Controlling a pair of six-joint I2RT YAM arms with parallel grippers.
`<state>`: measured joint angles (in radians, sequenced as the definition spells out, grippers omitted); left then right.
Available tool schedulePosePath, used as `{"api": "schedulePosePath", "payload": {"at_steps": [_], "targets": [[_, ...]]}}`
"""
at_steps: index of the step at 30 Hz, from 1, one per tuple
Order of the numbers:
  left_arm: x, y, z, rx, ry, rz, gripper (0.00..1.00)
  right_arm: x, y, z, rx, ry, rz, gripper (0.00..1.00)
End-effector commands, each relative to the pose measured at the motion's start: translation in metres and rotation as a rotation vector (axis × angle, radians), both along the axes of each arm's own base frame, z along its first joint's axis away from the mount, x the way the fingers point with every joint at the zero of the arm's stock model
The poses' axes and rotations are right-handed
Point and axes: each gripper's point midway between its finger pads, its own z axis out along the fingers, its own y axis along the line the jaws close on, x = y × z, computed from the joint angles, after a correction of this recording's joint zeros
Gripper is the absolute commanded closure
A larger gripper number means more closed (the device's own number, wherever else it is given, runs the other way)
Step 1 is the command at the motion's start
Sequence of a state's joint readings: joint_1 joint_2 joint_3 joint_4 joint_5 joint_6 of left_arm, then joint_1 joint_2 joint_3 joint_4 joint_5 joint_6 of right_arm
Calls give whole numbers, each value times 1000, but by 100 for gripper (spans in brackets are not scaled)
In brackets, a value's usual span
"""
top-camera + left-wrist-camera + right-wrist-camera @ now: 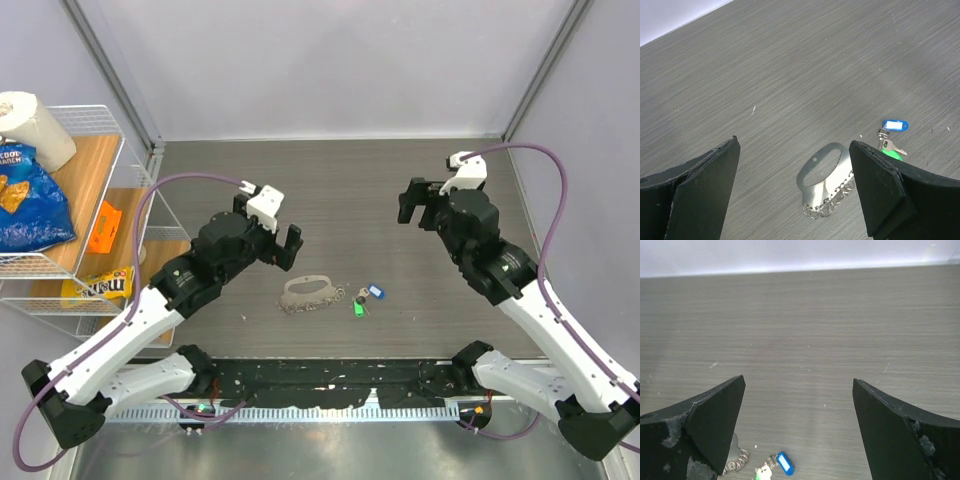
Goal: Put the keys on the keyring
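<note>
Two keys (358,307), one green-headed and one with a blue tag (375,292), lie together on the grey surface (340,190), just right of the keyring (308,294) with its looped strap. Left jaws hang wide apart and empty near the strap. Right jaws, equally spread, hover well apart to the right.
</note>
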<state>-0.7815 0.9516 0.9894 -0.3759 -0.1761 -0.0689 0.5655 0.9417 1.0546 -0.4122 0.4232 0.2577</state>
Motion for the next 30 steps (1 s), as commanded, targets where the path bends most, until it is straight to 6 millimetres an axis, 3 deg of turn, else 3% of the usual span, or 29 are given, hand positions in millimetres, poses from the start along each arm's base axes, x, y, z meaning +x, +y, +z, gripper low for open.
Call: {"api": "schedulePosePath", "payload": {"at_steps": [1,6,12,21,30], "targets": [[1,-6,11,-105,-20,10,1,0,-1,29,59,-91,-11,5],[-4,-13,-11,-90,57,-16,1,-6,-7,17,48,-64,-27,5],[-12,-16,-32,-69,125,-38,1,-17,12,-1,54,-12,102,5],[-17,-17,-88,-42,309,23,1,-32,47,-74,-1,185,287,0],[-26,4,-148,40,491,195,8,-56,76,-115,-7,278,395,5]]}}
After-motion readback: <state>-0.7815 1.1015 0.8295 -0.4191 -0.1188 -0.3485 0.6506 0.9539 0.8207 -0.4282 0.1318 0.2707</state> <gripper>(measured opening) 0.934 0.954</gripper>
